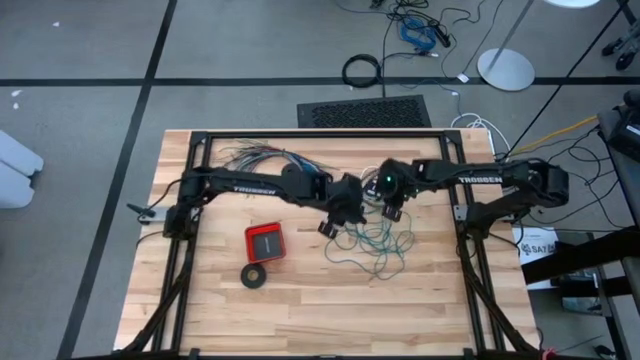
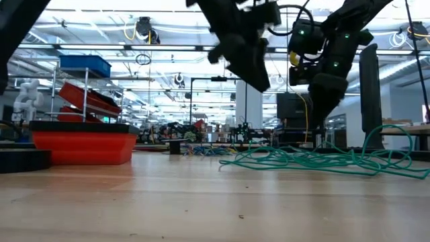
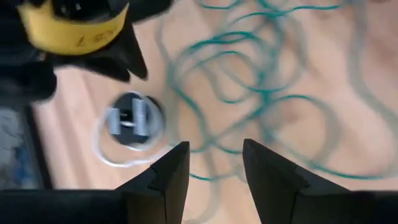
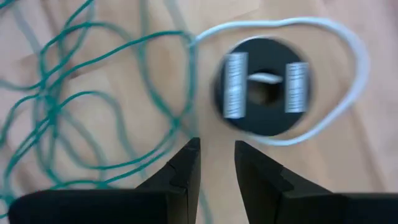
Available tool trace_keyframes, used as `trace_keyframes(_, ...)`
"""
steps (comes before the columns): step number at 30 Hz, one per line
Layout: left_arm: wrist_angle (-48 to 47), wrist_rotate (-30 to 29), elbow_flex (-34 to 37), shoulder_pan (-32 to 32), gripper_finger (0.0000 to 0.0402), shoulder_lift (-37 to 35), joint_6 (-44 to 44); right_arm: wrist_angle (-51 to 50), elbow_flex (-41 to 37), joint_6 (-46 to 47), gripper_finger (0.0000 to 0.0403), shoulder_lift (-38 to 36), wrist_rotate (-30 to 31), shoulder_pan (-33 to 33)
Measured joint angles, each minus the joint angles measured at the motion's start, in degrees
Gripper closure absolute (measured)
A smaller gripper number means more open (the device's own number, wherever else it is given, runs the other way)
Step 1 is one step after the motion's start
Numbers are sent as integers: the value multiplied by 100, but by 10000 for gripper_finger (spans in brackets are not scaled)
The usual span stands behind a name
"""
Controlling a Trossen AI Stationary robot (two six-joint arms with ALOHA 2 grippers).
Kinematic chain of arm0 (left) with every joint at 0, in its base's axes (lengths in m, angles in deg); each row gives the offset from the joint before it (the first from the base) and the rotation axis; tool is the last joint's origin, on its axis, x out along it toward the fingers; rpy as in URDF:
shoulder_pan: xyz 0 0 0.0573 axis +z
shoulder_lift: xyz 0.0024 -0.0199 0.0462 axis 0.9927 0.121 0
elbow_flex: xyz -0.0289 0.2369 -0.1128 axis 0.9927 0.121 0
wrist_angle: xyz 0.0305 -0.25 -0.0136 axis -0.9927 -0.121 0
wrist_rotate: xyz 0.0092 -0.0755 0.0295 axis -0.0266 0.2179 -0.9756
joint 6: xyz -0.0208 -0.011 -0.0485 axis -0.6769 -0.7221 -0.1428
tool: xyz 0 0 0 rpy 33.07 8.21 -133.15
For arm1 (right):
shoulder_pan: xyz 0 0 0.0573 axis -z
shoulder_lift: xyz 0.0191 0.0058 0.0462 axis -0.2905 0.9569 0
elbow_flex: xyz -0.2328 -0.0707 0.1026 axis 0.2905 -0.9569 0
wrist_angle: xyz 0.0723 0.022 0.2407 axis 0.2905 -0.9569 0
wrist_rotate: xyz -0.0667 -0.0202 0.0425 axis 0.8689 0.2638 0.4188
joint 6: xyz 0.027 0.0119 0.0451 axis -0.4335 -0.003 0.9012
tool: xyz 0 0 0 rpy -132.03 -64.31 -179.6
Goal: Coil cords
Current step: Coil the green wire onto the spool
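Both grippers, left (image 3: 214, 163) and right (image 4: 216, 158), are hovering parted and empty above the wooden table (image 1: 300, 300). Teal-green wire (image 1: 375, 243) is lying tangled beneath them, white cord (image 4: 323, 81) looping around its black round piece (image 4: 266, 86) just beside it.

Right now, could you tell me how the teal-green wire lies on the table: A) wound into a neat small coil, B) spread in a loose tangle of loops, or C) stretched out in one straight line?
B: the teal-green wire sprawls in overlapping loose loops across the table, below both grippers.
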Motion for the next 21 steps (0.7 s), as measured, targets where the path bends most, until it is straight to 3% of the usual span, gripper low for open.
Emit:
trace_keyframes(5, -627, -134, 121, -495, 245, -73, -671, 397, -424, 453, 316, -4, -3, -682)
trace_keyframes(10, -560, -574, 320, -797, 245, -81, -835, 979, -774, 978, 316, -4, 11, -1289)
trace_keyframes(21, 723, -672, 996, -686, 245, -120, -1424, 1097, -808, 1309, 316, -28, 42, -2174)
